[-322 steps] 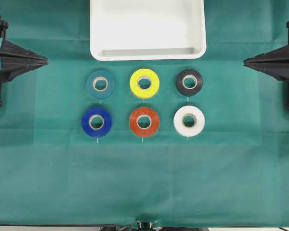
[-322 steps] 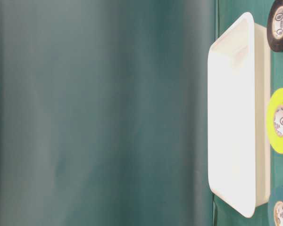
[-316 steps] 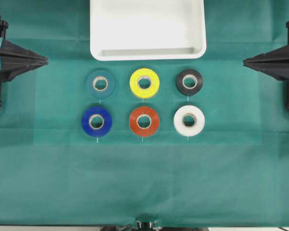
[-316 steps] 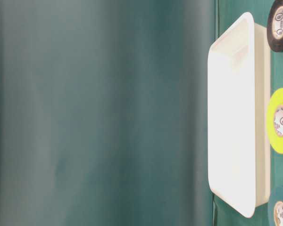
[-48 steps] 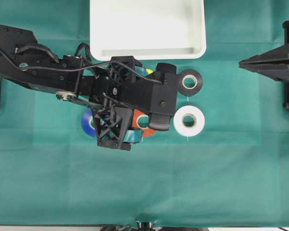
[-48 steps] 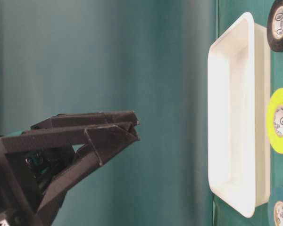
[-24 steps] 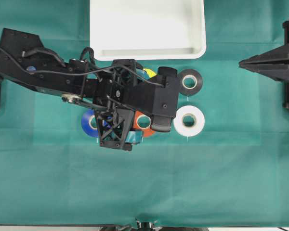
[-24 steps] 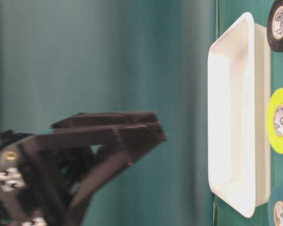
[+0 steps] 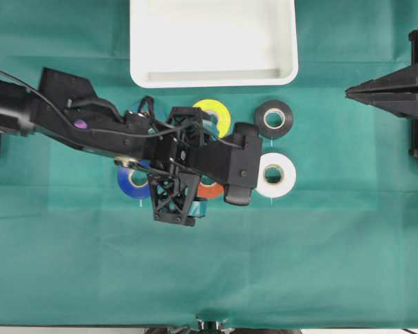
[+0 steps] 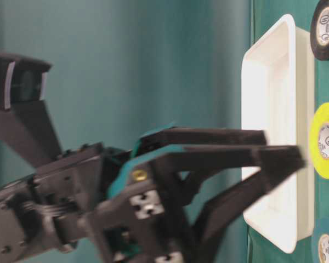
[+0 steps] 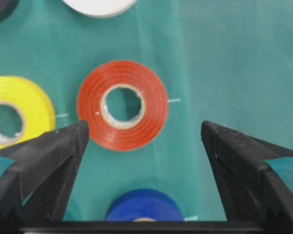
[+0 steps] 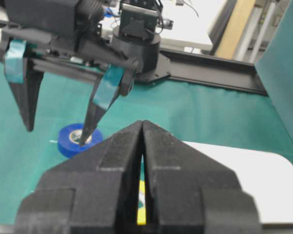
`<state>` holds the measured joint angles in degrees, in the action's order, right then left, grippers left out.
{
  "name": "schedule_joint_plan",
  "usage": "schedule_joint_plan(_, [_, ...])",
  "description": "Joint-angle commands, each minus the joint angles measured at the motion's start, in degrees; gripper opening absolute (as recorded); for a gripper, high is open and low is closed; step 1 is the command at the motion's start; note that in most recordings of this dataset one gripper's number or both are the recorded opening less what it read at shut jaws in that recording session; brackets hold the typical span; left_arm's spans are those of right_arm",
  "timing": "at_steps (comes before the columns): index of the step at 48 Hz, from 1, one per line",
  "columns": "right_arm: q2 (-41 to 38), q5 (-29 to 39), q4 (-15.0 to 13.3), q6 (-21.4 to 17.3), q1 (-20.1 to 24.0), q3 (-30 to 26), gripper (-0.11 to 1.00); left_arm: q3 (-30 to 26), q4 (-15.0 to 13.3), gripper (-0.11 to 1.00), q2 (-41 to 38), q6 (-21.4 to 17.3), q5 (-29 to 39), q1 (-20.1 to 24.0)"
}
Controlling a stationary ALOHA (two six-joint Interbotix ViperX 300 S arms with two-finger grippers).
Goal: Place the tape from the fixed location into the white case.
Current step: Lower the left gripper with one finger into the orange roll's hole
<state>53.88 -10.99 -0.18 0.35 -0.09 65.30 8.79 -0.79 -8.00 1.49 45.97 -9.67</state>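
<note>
At the left of the overhead view the left arm reaches in across the green-covered bench (image 9: 320,264) toward the middle, and under it the dark blue roll (image 9: 129,179) peeks out at its lower edge. The left hand (image 11: 145,139) is spread wide, its two black fingers (image 11: 53,156) standing well apart; seen from the left wrist, they sit at the lower left and lower right of the frame with the tape (image 11: 122,104) lying flat on the cloth between and above them, untouched. In the overhead view the tape (image 9: 210,188) is mostly hidden beneath the hand, just right of the blue roll. Above it lies the yellow roll (image 9: 216,111), partly covered. The white case (image 9: 213,42) sits at the top centre, apart from the rolls. Further right are the black roll (image 9: 274,119) and, below it, the white roll (image 9: 276,175). At the far right edge the right hand (image 9: 355,90) rests well away from everything, its fingers pressed together.
</note>
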Motion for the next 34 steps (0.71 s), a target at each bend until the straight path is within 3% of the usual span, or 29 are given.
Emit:
schedule_joint_plan(1, [-0.4, -0.2, -0.1, 0.1, -0.1, -1.6, 0.00, -0.4, 0.1, 1.00, 0.2, 0.1, -1.2, -0.4])
schedule_joint_plan(34, [-0.8, -0.2, -0.2, 0.1, -0.1, -1.5, 0.00, 1.3, 0.1, 1.00, -5.2, 0.1, -5.5, -1.6])
